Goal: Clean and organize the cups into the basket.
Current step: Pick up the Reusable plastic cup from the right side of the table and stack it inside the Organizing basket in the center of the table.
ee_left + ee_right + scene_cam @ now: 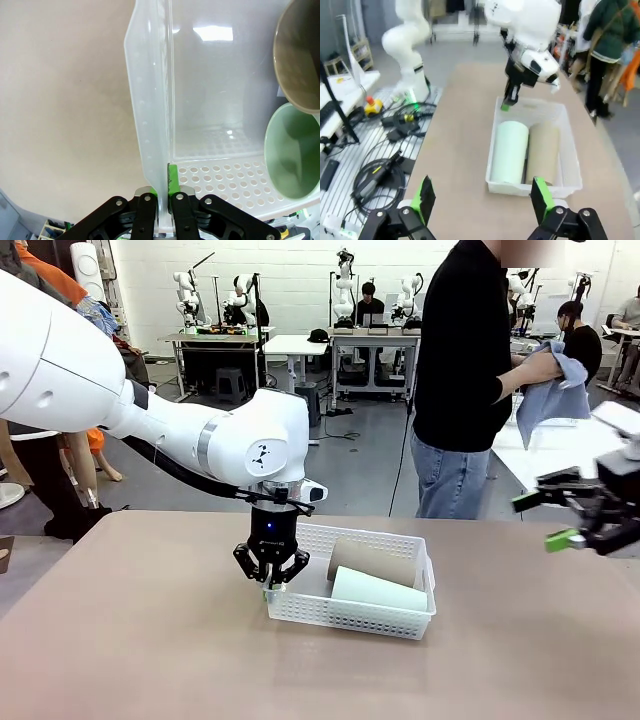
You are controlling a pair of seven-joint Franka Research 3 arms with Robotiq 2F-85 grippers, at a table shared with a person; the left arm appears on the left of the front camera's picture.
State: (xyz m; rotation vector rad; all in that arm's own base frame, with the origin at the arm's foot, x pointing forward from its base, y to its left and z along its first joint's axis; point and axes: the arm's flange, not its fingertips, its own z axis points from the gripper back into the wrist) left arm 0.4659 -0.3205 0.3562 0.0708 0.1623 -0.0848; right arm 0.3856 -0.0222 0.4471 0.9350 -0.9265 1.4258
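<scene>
White plastic basket (350, 625): it stands on the tan table (150, 640); perforated sides, solid rim, long side facing the robot. The left wrist view looks down along its thin translucent end wall (150, 100), and the right wrist view sees it end-on (570, 165).
Mint cup (375, 590): it lies on its side inside the basket, against the long wall nearest the robot. Its open mouth (292, 155) faces the basket's left end; from the right wrist it is a pale green cylinder (509, 150).
Brown cup (375, 560): it lies on its side inside the basket, just beside the mint cup on the person's side and parallel to it. Its mouth (300, 55) faces the same end; the two cups appear to touch along their length (542, 152).
Left gripper (270, 585): it points straight down at the basket's left end, near the corner closest to the robot. The jaws are pinched tight on the end wall (164, 190), with one finger inside the basket and one outside. The right wrist view shows it at the basket's far end (509, 102).
Right gripper (548, 520): it hangs in the air, well to the right of the basket. The jaws are spread wide with nothing between them; in its wrist view one green pad shows in front of the basket's near end (484, 200), the other over bare table.
Person (465, 370): stands beyond the basket at the table's far side, turned sideways, holding a blue-grey cloth (555, 390) in both hands.
</scene>
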